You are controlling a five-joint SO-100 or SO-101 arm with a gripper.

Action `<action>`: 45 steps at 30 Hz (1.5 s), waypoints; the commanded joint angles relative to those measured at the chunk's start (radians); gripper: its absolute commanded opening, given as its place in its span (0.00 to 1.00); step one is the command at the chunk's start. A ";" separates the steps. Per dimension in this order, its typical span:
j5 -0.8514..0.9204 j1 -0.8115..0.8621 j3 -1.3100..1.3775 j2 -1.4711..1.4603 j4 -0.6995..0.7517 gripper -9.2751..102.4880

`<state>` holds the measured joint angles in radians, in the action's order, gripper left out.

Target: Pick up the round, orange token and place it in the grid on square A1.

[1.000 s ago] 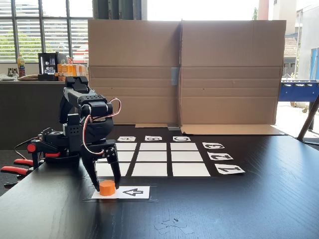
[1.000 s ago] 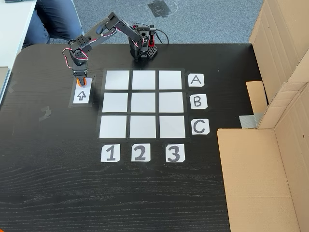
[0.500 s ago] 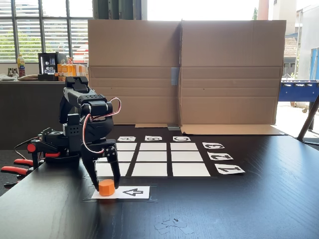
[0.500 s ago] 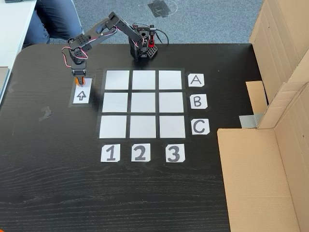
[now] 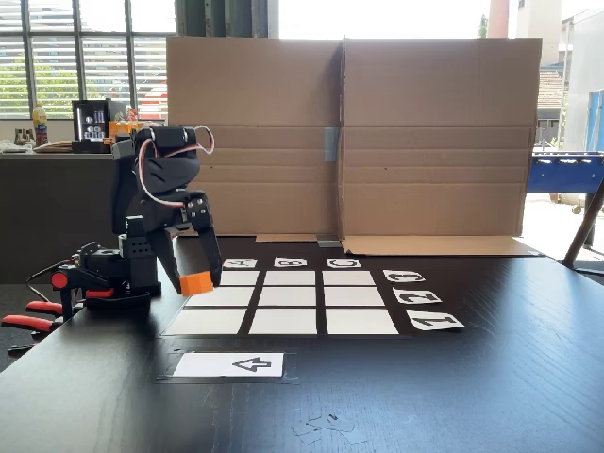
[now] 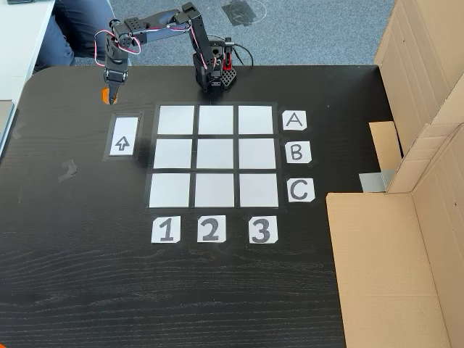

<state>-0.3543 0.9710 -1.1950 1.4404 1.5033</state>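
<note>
The orange token (image 5: 196,282) hangs in the air, held between the fingers of my gripper (image 5: 198,284), which is shut on it. In a fixed view from above, the token (image 6: 108,94) and gripper (image 6: 109,96) are over bare table, beyond the top end of the arrow card (image 6: 122,135). The grid (image 5: 290,297) of white cells lies flat on the black table. Square A1 (image 5: 206,322) is the near-left corner cell in the low view and the top-left cell (image 6: 176,119) from above. It is bare. The gripper is up and to the left of it.
The arrow card (image 5: 229,364) lies bare in front of the grid. Letter cards (image 6: 293,153) and number cards (image 6: 209,229) edge the grid. Cardboard walls (image 5: 344,137) stand behind it. Red clamps (image 5: 28,323) hold the arm's base. A person's leg (image 6: 80,29) is beyond the table.
The gripper has lifted the token off the arrow card and pulled up and back toward the arm's base. The card is now bare.
</note>
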 commanded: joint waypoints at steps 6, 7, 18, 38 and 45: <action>0.008 0.008 -0.204 0.354 0.026 0.16; 0.008 0.008 -0.233 0.388 0.028 0.17; 0.020 -0.009 -0.581 0.703 0.028 0.19; 0.055 -0.124 -1.097 0.775 -0.121 0.19; 0.052 -0.163 -1.126 0.678 -0.183 0.19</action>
<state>-0.3083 0.8237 -2.3209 2.1368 1.3376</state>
